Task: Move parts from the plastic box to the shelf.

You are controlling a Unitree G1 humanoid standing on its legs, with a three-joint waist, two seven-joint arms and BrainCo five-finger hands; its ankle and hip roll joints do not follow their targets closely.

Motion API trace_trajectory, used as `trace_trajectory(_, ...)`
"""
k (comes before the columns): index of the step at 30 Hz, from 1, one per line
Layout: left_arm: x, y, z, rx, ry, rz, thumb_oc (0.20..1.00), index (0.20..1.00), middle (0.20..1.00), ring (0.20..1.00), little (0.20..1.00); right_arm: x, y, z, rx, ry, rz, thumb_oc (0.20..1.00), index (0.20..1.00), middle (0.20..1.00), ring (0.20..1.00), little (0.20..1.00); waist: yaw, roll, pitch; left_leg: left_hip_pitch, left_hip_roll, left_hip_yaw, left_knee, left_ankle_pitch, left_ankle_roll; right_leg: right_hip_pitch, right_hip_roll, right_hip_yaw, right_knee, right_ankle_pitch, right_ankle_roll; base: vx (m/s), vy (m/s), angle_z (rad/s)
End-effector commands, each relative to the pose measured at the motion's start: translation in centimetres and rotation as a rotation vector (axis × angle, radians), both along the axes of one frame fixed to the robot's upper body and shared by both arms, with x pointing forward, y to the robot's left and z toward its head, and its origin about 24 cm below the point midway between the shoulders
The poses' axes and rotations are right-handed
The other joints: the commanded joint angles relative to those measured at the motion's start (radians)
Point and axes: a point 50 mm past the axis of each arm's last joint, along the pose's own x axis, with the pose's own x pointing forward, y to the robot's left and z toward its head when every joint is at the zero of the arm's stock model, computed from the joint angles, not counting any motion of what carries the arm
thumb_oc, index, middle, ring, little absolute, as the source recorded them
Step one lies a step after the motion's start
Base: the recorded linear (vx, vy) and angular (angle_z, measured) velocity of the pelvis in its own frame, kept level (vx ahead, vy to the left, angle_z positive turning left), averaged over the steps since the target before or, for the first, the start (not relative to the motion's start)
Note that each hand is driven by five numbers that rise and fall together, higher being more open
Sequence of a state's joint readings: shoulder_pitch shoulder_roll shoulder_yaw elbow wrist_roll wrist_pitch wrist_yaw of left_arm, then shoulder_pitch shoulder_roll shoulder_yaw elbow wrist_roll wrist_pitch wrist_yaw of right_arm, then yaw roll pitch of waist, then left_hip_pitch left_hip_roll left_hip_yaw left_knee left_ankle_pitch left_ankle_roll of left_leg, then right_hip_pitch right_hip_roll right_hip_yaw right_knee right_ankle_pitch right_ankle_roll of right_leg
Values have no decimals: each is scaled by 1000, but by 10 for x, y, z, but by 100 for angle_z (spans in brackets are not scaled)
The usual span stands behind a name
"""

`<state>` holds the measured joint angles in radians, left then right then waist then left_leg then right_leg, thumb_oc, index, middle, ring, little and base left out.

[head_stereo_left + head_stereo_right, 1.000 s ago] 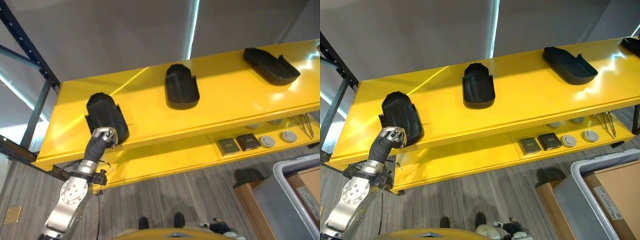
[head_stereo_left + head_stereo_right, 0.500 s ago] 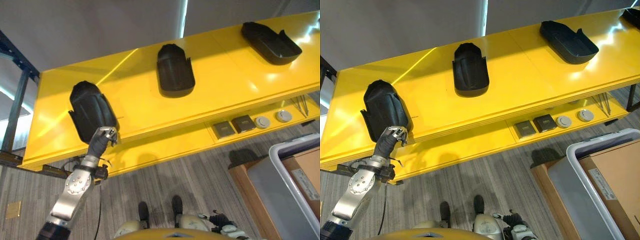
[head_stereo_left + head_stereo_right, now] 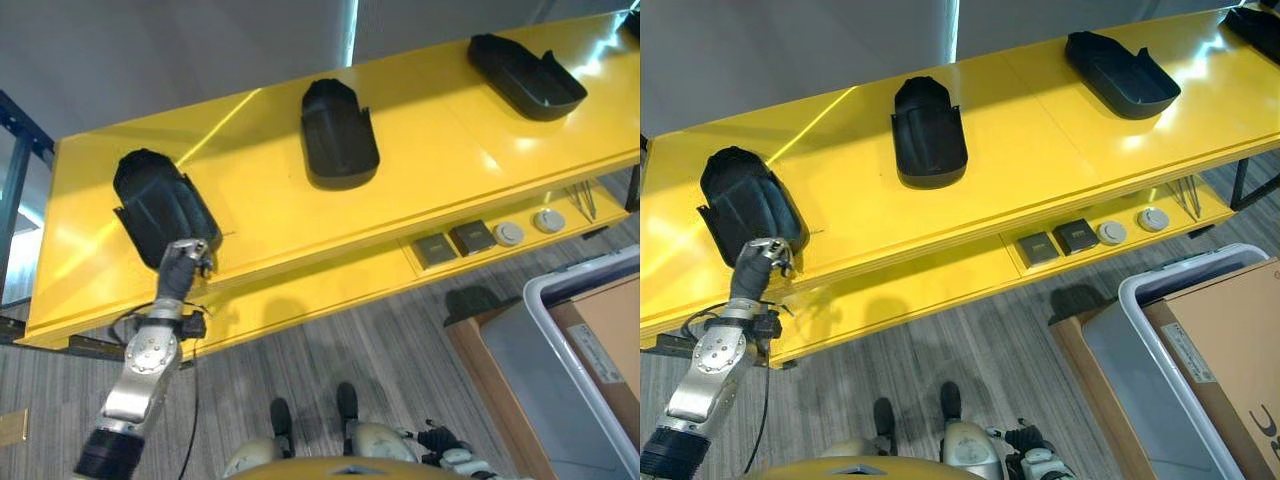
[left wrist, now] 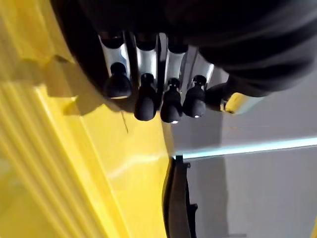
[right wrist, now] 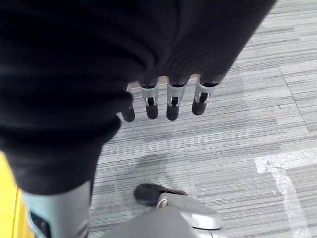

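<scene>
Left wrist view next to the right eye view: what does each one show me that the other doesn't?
Left wrist view alone: the left hand's fingers from very close, curled and dark-tipped, just above the shelf's yellow top, with the middle part seen edge-on beyond.

Right eye view alone: the whole row of black parts, including the far right part, small items on the lower level, and the plastic box holding a cardboard box.

Both: the left hand, the yellow shelf and the leftmost part beside that hand.
</scene>
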<state>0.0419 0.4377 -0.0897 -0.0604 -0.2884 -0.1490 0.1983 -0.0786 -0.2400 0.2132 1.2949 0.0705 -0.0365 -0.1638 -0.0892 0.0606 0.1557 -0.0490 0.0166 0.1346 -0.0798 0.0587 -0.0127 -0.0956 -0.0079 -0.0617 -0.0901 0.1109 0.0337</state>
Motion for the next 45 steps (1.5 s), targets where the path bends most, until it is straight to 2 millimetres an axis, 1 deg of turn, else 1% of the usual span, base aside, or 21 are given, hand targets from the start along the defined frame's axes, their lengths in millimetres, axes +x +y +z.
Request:
trace_trajectory(1,6,12,21,21,-126,90,200,200,200,200,200,-11,13,-6,-10,42,28,1000,1000,1000,1000,1000,-7,-40,-35,21,121,-63,-7,-18,-88,14,-73,64,9,-54,84,0,0,0)
trace_trajectory(9,14,39,28,12,-172,286,200,200,200,200,200,-13,12,-6,-21,42,33,1000,1000,1000,1000,1000,-17,-44,-39,18,126,-57,-7,-18,-94,10,-69,64,6,-53,85,0,0,0)
trace_trajectory(13,18,45,29,23,-173,330,200,200,200,200,200,-15,11,-6,-24,47,43,1000,1000,1000,1000,1000,-22,-45,-40,15,129,-54,-7,-17,-95,4,-67,70,5,-50,85,3,1,-3)
trace_trajectory(14,19,51,28,28,-164,358,200,200,200,200,200,-15,11,-6,-27,48,55,1000,1000,1000,1000,1000,-26,-46,-42,13,130,-51,-7,-16,-96,0,-65,75,5,-50,85,8,2,-7)
trace_trajectory(19,26,63,23,44,-127,421,200,200,200,200,200,-16,10,-6,-36,49,74,1000,1000,1000,1000,1000,-38,-48,-45,8,135,-41,-7,-15,-100,-11,-62,83,4,-45,85,3,-1,-6)
trace_trajectory(21,28,66,23,48,-126,435,200,200,200,200,200,-16,10,-6,-35,50,78,1000,1000,1000,1000,1000,-40,-49,-46,6,136,-40,-7,-15,-100,-16,-61,84,4,-44,86,-15,-6,-6)
trace_trajectory(22,34,72,27,68,-125,465,200,200,200,200,200,-15,10,-5,-37,43,86,1000,1000,1000,1000,1000,-47,-53,-47,-4,140,-36,-7,-12,-103,-27,-58,87,4,-41,87,-23,-12,-13)
trace_trajectory(25,36,72,37,79,-163,465,200,200,200,200,200,-13,11,-5,-34,36,85,1000,1000,1000,1000,1000,-48,-58,-47,-11,142,-35,-7,-10,-104,-37,-56,90,5,-38,87,-14,-10,-11)
trace_trajectory(28,35,70,39,85,-177,454,200,200,200,200,200,-16,13,-6,-24,41,73,1000,1000,1000,1000,1000,-46,-62,-48,-4,143,-34,-7,-11,-104,-29,-54,89,5,-39,87,0,0,0)
trace_trajectory(30,30,48,56,96,-267,342,200,200,200,200,200,-17,13,-7,-17,48,52,1000,1000,1000,1000,1000,-34,-61,-49,16,139,-44,-7,-17,-103,-2,-60,77,8,-48,86,0,0,0)
trace_trajectory(31,30,48,56,96,-266,341,200,200,200,200,200,-17,12,-7,-18,48,52,1000,1000,1000,1000,1000,-34,-61,-49,17,139,-44,-7,-18,-103,-1,-60,77,8,-48,86,36,23,3)
trace_trajectory(32,20,35,66,135,-332,267,200,200,200,200,200,-19,12,-7,-11,52,36,1000,1000,1000,1000,1000,-23,-60,-56,31,133,-51,-7,-24,-100,19,-64,67,9,-54,86,25,25,13)
trace_trajectory(33,16,31,66,120,-346,247,332,332,332,332,332,-19,13,-8,-6,52,35,1000,1000,1000,1000,1000,-21,-61,-59,39,131,-52,-7,-27,-99,29,-67,63,9,-56,87,49,30,16)
trace_trajectory(34,11,27,68,128,-367,222,1000,1000,1000,1000,1000,-20,14,-8,-1,51,28,1000,1000,1000,1000,1000,-16,-63,-68,50,127,-55,-7,-34,-96,42,-71,59,8,-59,88,32,26,13)
trace_trajectory(35,5,22,73,183,-404,196,1000,1000,1000,1000,1000,-18,15,-8,9,41,23,1000,1000,1000,1000,1000,-9,-63,-75,60,123,-58,-7,-40,-93,52,-74,56,9,-62,90,42,31,8)
trace_trajectory(36,2,21,69,169,-394,191,1000,1000,1000,1000,1000,-19,16,-8,15,41,18,1000,1000,1000,1000,1000,-6,-64,-81,68,119,-60,-7,-44,-91,60,-78,54,11,-64,90,15,47,8)
trace_trajectory(37,-1,15,70,148,-409,160,1000,1000,1000,1000,1000,-20,16,-8,16,42,10,1000,1000,1000,1000,1000,0,-65,-88,78,115,-64,-7,-48,-88,71,-82,52,11,-66,92,7,34,7)
trace_trajectory(38,-1,15,70,148,-408,159,1000,1000,1000,1000,1000,-20,16,-8,15,43,9,1000,1000,1000,1000,1000,0,-65,-88,79,114,-64,-7,-49,-88,73,-82,52,11,-67,92,-4,42,9)
trace_trajectory(42,-9,-5,70,126,-424,46,1000,1000,1000,1000,1000,-22,16,-9,28,47,-16,1000,1000,1000,1000,1000,17,-72,-114,103,100,-80,-7,-59,-77,102,-94,35,18,-75,97,-10,51,14)
trace_trajectory(43,-9,-17,66,75,-412,-10,1000,1000,1000,1000,1000,-23,16,-9,22,55,-27,1000,1000,1000,1000,1000,26,-80,-126,108,96,-91,-7,-63,-71,110,-98,25,23,-79,99,-24,49,27)
trace_trajectory(45,-9,-27,60,77,-385,-53,1000,1000,1000,1000,1000,-19,17,-8,18,39,-51,1000,1000,1000,1000,1000,35,-87,-132,113,90,-99,-7,-67,-65,118,-103,19,26,-80,102,-28,38,27)
